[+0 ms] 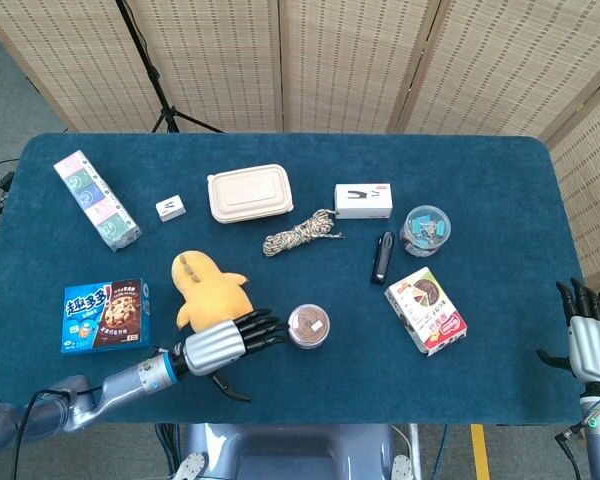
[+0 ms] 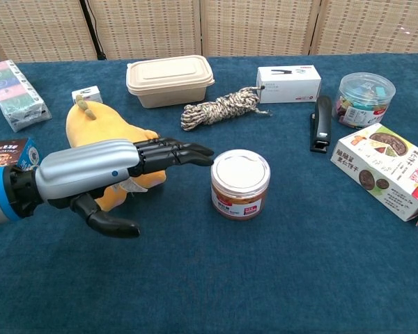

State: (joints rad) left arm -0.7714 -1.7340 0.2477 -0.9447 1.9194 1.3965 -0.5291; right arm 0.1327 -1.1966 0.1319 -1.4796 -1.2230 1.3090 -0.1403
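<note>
Now withdrawing left hand, spread wide, empty, fingertips just beside jar; better to withdraw slowly, clear of plush toy.

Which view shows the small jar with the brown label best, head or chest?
The chest view. There the jar is close and seen from the side, so its pale lid, brown contents and label band all show, with the left hand pointing toward it. The head view shows only its round top from above.

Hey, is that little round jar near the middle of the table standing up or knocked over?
Standing upright: the jar rests on its base, lid facing up.
</note>
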